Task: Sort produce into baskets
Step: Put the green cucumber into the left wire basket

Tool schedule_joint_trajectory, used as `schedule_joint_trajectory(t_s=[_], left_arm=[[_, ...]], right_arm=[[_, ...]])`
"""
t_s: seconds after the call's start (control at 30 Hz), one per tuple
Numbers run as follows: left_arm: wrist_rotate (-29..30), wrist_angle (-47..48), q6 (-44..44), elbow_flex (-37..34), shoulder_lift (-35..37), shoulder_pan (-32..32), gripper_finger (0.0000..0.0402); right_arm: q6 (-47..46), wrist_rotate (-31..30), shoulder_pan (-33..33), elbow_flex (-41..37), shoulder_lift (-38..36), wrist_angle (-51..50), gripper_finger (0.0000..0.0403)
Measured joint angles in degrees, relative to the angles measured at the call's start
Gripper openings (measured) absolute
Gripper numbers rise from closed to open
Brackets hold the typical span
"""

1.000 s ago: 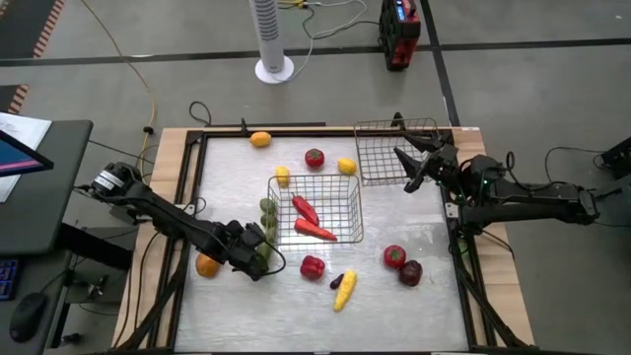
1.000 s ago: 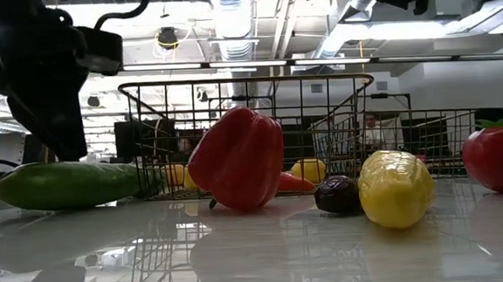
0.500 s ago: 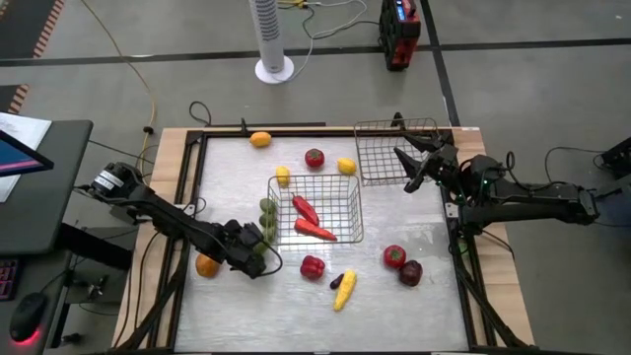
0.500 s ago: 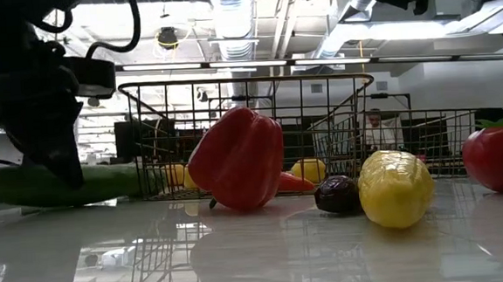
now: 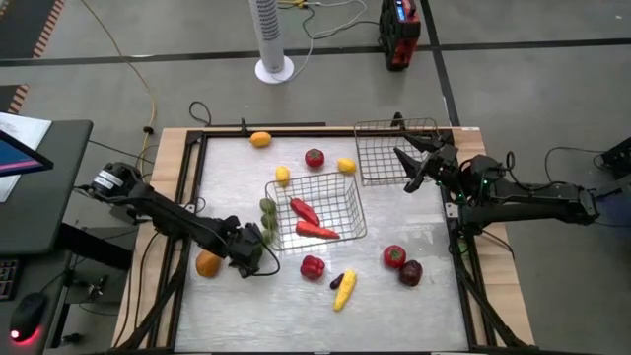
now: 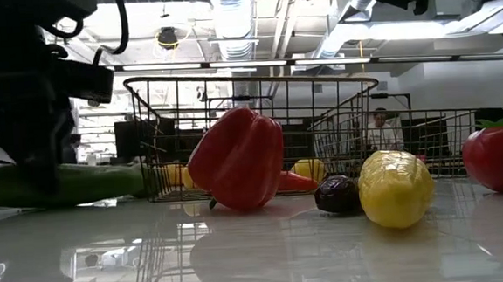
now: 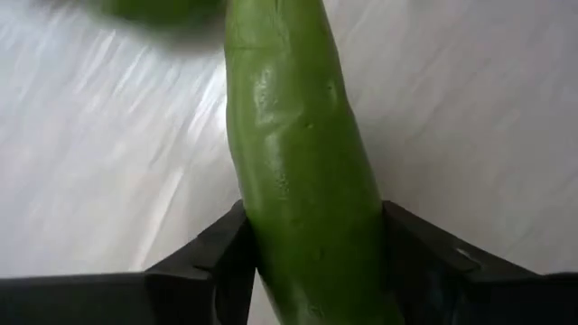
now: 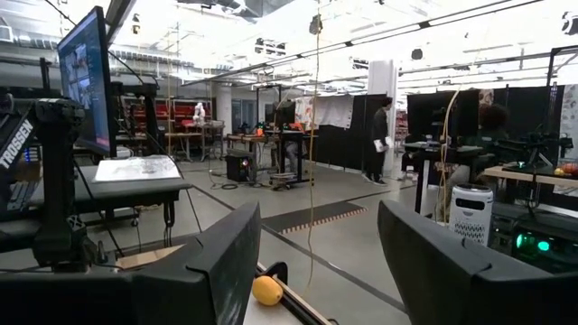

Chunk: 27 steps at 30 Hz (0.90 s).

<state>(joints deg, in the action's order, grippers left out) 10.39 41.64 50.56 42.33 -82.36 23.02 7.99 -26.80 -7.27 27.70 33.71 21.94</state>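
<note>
My left gripper is shut on a green cucumber at the near left corner of the middle wire basket. In the low view the cucumber lies level, low over the table. That basket holds two red peppers. My right gripper is open and empty, raised beside the second basket at the far right. Loose produce rests on the table: a red pepper, corn, an orange, red rounds. My left gripper pinches the cucumber's two long sides between its two fingers. The fingers come from above, pointing down, and lie across the cucumber. The cucumber stays level, and its far end reaches to the basket's side. Whether it touches the table, I cannot tell.
A dark-purple piece lies at the near right, a small dark one by the corn. A lemon, a red round, a yellow piece and an orange piece lie at the far side. A green piece sits by the basket's left side.
My left gripper has gone slightly toward the table's left edge and a little down, closing on the cucumber, which has slid left with it and stays level. The middle basket has shifted slightly toward the right.
</note>
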Motion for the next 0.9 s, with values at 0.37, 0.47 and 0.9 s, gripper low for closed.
schedule_joint_trajectory(t_s=[0.37,0.47,0.9], left_arm=[[5.4,32.5,-4.8,17.2,-0.1,-2.6,0.0198],[8.2,39.5,-5.9,24.5,-0.1,-2.6,0.0199],[25.4,20.1,-27.3,34.8,-0.1,-4.4,0.02]], right_arm=[[0.0,0.0,0.0,0.0,0.0,0.0,0.0253],[0.0,0.0,0.0,0.0,0.0,0.0,0.0253],[0.0,0.0,0.0,0.0,0.0,0.1,0.0253]])
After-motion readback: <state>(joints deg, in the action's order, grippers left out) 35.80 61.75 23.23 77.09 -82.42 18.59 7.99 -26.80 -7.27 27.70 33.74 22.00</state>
